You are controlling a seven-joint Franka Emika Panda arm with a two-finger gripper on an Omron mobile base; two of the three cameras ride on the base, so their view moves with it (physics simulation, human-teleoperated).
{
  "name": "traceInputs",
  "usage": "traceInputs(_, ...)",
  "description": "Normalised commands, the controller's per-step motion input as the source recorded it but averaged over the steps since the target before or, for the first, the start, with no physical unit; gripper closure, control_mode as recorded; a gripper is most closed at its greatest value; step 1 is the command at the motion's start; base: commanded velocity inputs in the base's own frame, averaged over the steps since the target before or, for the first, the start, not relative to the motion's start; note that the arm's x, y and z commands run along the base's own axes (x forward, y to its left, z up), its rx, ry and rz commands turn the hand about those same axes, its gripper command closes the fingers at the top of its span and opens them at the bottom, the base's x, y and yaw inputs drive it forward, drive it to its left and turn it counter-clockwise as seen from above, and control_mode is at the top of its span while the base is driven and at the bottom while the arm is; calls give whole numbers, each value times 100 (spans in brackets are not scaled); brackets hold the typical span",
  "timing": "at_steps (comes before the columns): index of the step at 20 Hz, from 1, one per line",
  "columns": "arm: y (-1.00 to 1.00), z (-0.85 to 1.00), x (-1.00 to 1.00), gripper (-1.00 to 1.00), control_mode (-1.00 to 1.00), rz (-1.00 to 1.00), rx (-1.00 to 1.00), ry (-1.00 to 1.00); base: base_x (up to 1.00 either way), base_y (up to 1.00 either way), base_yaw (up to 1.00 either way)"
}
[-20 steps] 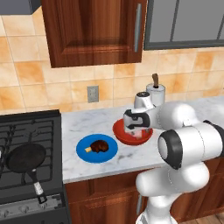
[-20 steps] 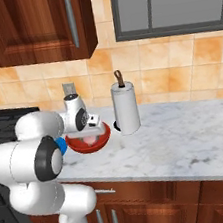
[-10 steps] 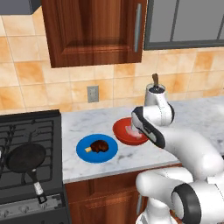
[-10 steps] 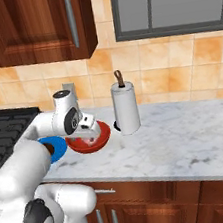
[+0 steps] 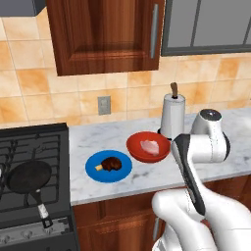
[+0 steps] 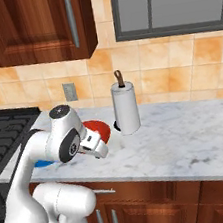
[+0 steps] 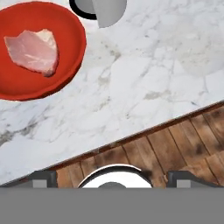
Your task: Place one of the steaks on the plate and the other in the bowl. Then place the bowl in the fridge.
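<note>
The red bowl (image 5: pixel 133 147) stands on the marble counter with the pale pink steak (image 5: pixel 151 146) lying flat in it. To its left the blue plate (image 5: pixel 93 169) carries the dark brown steak (image 5: pixel 112 163). In the hand view the bowl (image 7: pixel 65 65) and its pink steak (image 7: pixel 34 50) sit at the upper left. My gripper (image 7: pixel 112 177) is open with nothing between its fingertips, and it hangs over the counter's front edge, apart from the bowl. My hand (image 6: pixel 94 145) covers part of the bowl (image 6: pixel 102 129) only in the right view. The fridge is out of view.
A white paper towel holder (image 5: pixel 172 115) stands just behind and right of the bowl. A black frying pan (image 5: pixel 27 176) rests on the stove at the left. Brown cabinets hang above. Bare marble (image 6: pixel 189 142) stretches to the right, and wooden floor (image 7: pixel 175 140) shows below the counter edge.
The arm has swung back from above the red bowl toward the counter's front edge, uncovering the pink steak in the bowl. Plate, bowl and both steaks have stayed put.
</note>
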Motion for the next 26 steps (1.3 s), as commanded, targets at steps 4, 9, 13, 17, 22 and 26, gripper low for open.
traceInputs(4,25,41,-72,-100,-100,0,10,0,0,0,0)
traceInputs(9,6,-1,-5,-100,-100,1,0,0,0,0,0)
traceInputs(13,0,-3,-9,-100,100,-11,0,0,-45,-1,-21)
traceInputs(17,0,0,0,-100,100,0,0,0,-82,-9,-39)
traceInputs(22,0,0,0,-100,100,0,0,0,-37,-36,-58)
traceInputs(26,0,0,0,-100,100,0,0,0,0,-49,-88)
